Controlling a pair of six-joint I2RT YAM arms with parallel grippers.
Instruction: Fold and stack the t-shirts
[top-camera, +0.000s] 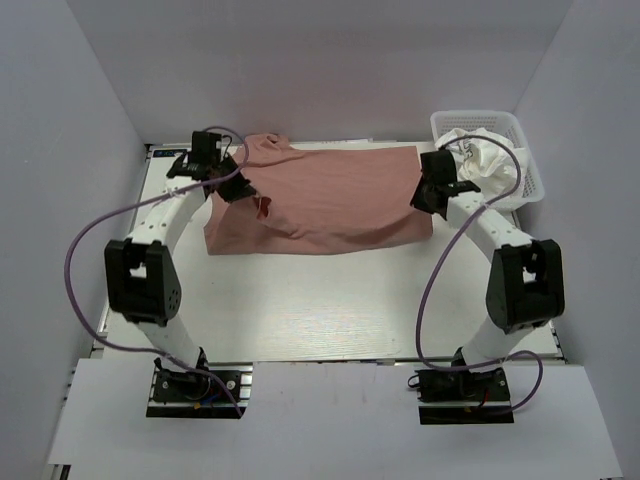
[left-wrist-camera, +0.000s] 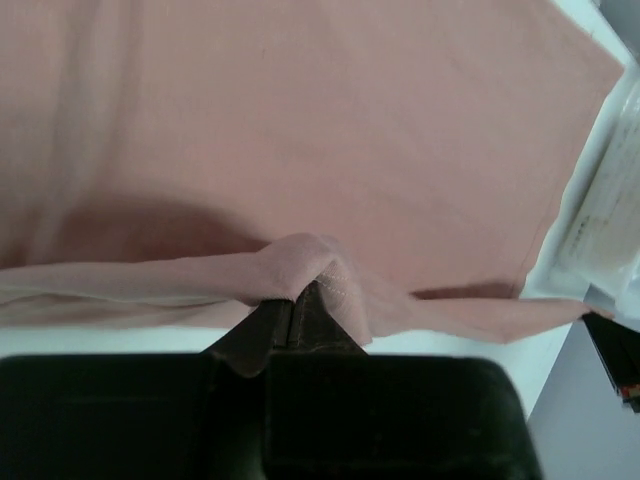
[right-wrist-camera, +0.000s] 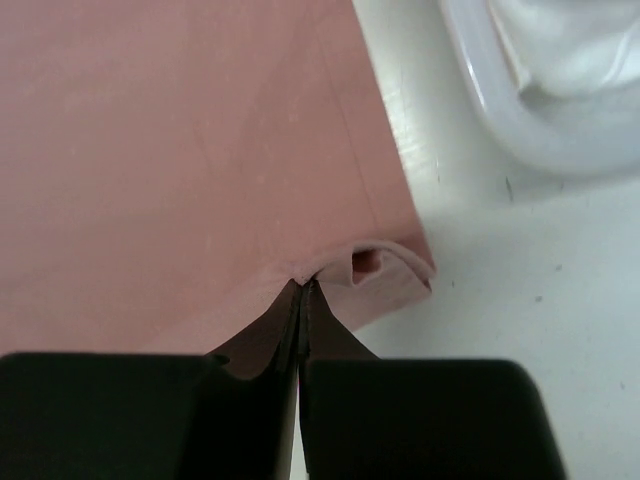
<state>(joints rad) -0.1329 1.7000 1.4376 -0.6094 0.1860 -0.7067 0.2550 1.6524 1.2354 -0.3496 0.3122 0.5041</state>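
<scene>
The dusty pink t-shirt (top-camera: 330, 195) lies spread across the far half of the table, folded over along its near edge. My left gripper (top-camera: 243, 188) is shut on the shirt's lifted near edge, toward its left end; in the left wrist view (left-wrist-camera: 298, 292) a pinch of pink cloth (left-wrist-camera: 300, 150) bunches over the closed fingertips. My right gripper (top-camera: 428, 200) is shut on the shirt's right near corner; in the right wrist view (right-wrist-camera: 303, 285) the hem (right-wrist-camera: 390, 265) curls beside the tips. A white t-shirt (top-camera: 478, 155) lies crumpled in the basket.
The white mesh basket (top-camera: 528, 165) stands at the far right corner, its rim also in the right wrist view (right-wrist-camera: 500, 110). White walls close in the left, right and back. The white table (top-camera: 320, 300) extends toward the arm bases.
</scene>
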